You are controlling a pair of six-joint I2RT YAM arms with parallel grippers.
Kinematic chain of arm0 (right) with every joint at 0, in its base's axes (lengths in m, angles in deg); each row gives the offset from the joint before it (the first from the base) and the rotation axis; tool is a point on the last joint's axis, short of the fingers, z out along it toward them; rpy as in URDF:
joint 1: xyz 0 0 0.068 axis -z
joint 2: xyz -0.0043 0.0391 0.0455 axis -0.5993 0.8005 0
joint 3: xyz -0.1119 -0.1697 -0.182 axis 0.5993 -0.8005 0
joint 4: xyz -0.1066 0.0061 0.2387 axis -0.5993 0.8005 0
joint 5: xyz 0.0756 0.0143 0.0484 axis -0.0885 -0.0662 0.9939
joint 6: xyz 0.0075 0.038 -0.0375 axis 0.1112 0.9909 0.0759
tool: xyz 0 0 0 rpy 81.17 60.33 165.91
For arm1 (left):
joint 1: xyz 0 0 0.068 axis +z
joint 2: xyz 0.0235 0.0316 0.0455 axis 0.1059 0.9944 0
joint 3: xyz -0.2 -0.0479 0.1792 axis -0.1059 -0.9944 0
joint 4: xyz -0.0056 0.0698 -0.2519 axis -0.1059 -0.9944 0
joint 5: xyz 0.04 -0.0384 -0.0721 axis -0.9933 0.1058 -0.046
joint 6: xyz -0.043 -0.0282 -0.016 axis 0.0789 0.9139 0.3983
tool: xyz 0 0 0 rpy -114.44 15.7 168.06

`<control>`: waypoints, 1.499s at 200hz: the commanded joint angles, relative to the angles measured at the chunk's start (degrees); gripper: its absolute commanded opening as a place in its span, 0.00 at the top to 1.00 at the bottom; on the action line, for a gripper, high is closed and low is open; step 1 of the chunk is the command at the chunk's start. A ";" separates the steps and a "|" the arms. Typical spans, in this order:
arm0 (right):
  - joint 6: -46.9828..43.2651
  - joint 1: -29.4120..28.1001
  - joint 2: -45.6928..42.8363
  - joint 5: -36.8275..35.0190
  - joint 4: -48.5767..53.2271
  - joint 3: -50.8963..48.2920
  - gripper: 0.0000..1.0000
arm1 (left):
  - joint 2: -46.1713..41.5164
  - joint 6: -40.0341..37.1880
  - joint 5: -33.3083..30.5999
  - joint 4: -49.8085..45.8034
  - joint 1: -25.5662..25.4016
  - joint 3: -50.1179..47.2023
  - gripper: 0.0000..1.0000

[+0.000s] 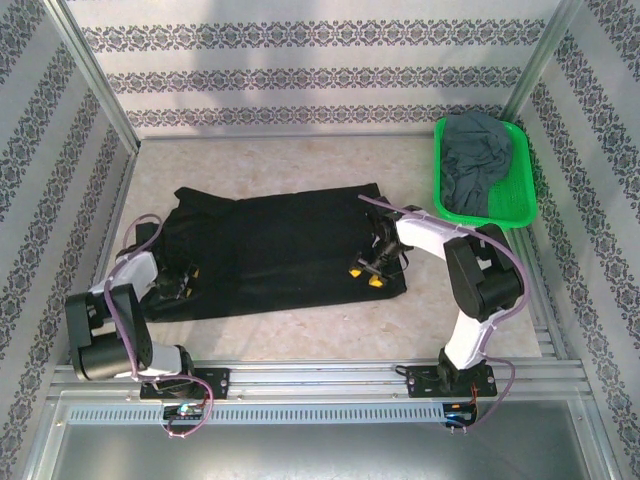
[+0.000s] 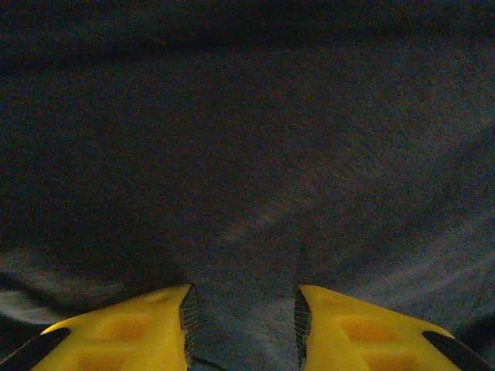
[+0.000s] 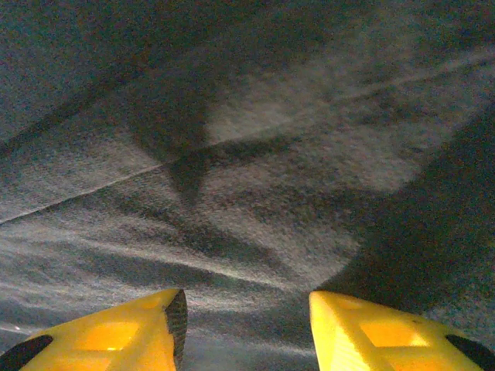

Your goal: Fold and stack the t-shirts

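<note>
Jaws of both arms stand spread. From the top camera, the left gripper (image 1: 185, 283) rests on the near left edge of the black t-shirt (image 1: 280, 250), which lies flat across the middle of the table (image 1: 300, 165); the right gripper (image 1: 368, 272) is down near its near right corner. The grey t-shirt (image 1: 475, 165) sits crumpled in the green basket (image 1: 520, 205) at the far right. Left wrist camera: yellow fingers (image 2: 131, 332) apart, dark cloth between them. Right wrist camera: fingers apart over the cloth, a seam (image 3: 77, 195) running across beyond them
</note>
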 commanded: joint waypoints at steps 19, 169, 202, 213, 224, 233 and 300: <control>1.90 -1.27 -6.59 -0.48 -1.92 -1.22 0.46 | -3.66 0.05 -2.28 -0.98 1.34 3.55 0.53; -8.03 8.78 8.41 5.14 -10.09 27.66 0.42 | 49.36 -21.89 5.07 4.09 2.45 63.70 0.48; -6.94 8.86 9.69 5.49 -10.69 28.48 0.42 | 51.14 -22.45 4.63 2.54 2.16 63.14 0.50; -6.58 8.87 10.39 5.79 -10.89 29.02 0.42 | 51.07 -22.47 4.87 3.01 1.94 61.90 0.50; -6.29 8.89 11.10 5.97 -11.08 29.58 0.42 | 51.10 -22.37 5.45 3.48 1.73 60.65 0.52; -6.18 8.77 11.59 6.08 -11.09 30.11 0.42 | 51.09 -21.95 6.06 4.09 1.55 59.64 0.54; -6.35 8.94 13.66 4.94 -10.11 31.93 0.42 | 49.61 -22.00 5.67 4.55 0.79 58.35 0.76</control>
